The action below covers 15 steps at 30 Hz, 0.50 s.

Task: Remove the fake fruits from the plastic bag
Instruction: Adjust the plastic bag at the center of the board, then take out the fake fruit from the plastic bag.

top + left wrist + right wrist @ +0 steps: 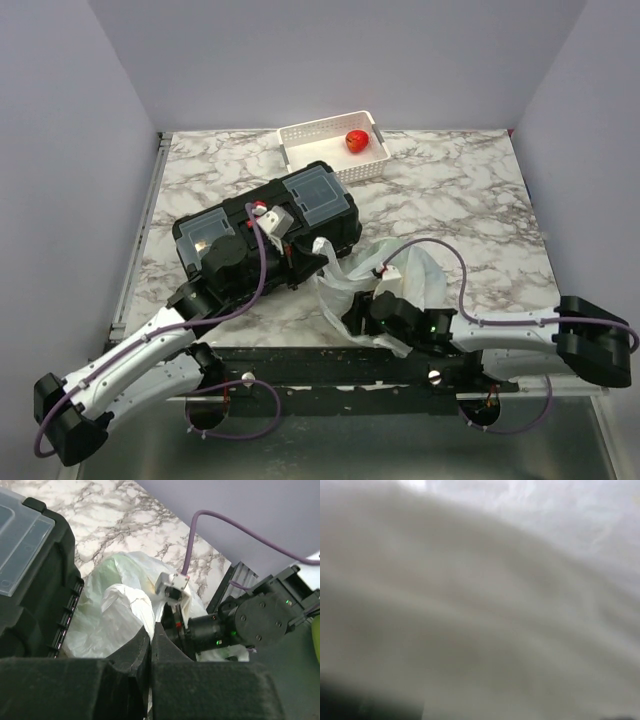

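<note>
The plastic bag (400,268) lies crumpled on the marble table (470,200) near its front edge, just right of the black toolbox (270,225). From above, the left jaws reach its left edge, and the right jaws sit low at its near side, dark against the plastic. A red fruit (356,141) rests in the white basket (340,172) at the far side. In the left wrist view the left jaws are closed with a fold of the bag (115,610) pinched between them, the toolbox (30,580) alongside. The right wrist view shows only blurred white plastic (480,605), so I cannot tell whether the right jaws are open or closed.
</note>
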Available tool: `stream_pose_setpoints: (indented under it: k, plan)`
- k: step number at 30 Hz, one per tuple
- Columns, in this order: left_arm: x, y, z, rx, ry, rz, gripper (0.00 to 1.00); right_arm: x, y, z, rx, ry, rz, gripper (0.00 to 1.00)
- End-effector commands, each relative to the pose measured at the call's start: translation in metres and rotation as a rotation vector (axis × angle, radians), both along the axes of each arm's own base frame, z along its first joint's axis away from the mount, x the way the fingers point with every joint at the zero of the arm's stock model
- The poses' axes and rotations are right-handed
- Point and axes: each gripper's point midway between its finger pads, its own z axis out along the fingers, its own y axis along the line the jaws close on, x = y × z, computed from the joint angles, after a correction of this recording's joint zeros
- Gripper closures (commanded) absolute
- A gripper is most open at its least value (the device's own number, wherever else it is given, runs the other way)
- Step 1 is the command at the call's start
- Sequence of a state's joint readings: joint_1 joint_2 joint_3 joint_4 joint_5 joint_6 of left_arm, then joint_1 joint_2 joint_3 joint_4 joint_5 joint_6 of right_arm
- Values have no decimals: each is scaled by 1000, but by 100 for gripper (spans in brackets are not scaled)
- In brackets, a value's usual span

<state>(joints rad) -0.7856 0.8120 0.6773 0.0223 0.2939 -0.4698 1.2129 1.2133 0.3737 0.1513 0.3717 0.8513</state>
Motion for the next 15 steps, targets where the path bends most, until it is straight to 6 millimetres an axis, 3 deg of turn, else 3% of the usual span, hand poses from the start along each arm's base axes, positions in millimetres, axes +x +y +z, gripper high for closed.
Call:
stream_pose_setpoints:
  k: [1, 6, 10, 15]
  plan:
    - [-13, 15, 18, -74, -138, -1, 100, 21, -24, 37, 10, -105, -150, 30]
    - [-24, 25, 13, -118, -194, -3, 100, 26, -51, 64, 26, -146, -236, 22]
    - [-29, 24, 12, -146, -187, -25, 100, 41, -90, 65, -35, -198, -425, 23]
    - [-30, 22, 16, -172, -184, -30, 100, 57, -123, 72, -95, -288, -636, 28]
